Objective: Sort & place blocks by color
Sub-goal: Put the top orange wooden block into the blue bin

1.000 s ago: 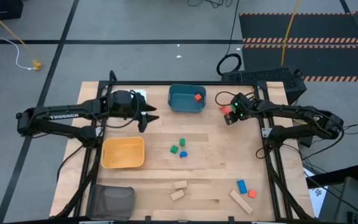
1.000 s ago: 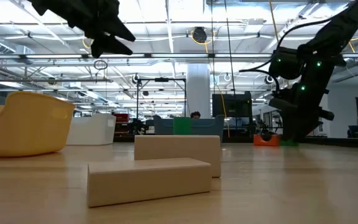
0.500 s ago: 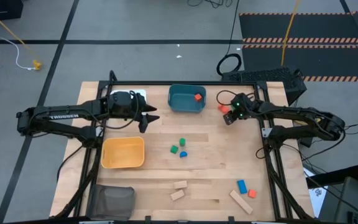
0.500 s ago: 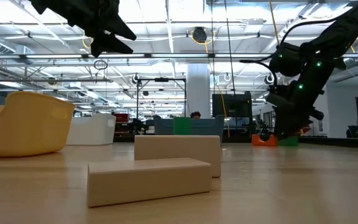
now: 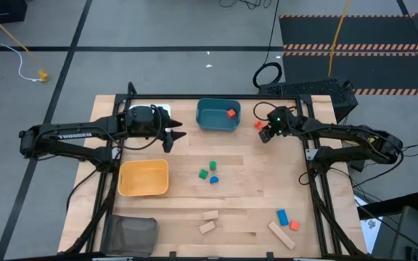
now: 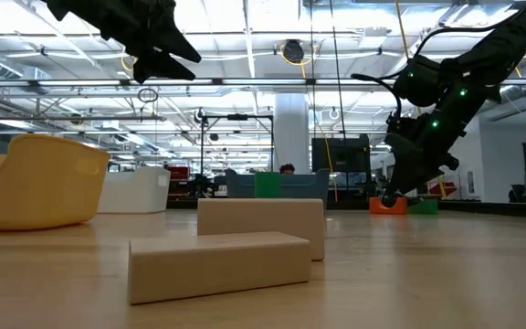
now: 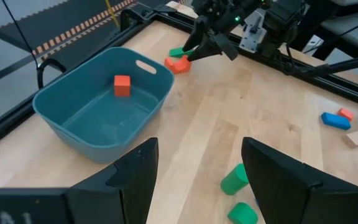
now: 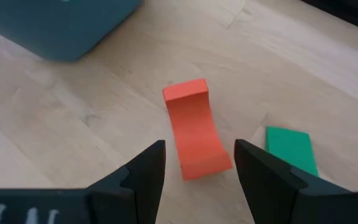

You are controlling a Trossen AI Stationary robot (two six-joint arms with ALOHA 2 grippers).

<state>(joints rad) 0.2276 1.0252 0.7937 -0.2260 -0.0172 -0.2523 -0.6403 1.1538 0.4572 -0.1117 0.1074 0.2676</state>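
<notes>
A red arch-shaped block (image 8: 194, 127) lies flat on the wood beside a flat green block (image 8: 291, 149), just right of the teal bin (image 5: 218, 116). My right gripper (image 8: 197, 183) hovers open above the red block (image 5: 257, 125), one finger on each side, not touching it. The teal bin (image 7: 104, 106) holds one red cube (image 7: 122, 85). My left gripper (image 5: 173, 136) waits open, raised left of the bin. Two green pieces (image 5: 207, 170) and a blue one (image 5: 214, 179) sit mid-table. Tan blocks (image 5: 208, 221), a blue block (image 5: 282, 216) and an orange block (image 5: 294, 225) lie near the near edge.
A yellow bin (image 5: 144, 177) stands at the left, a dark mesh container (image 5: 130, 233) at the near left corner and a white container (image 5: 162, 110) under the left arm. A long tan block (image 5: 281, 235) lies near the right corner. Bare wood stretches between the bin and the middle pieces.
My right gripper has moved a little toward the table's left and far edge, coming over the red arch block, and has tipped slightly. It has stayed open. The red arch block and the green one beside it have shifted slightly; the left arm and the other blocks have kept still.
</notes>
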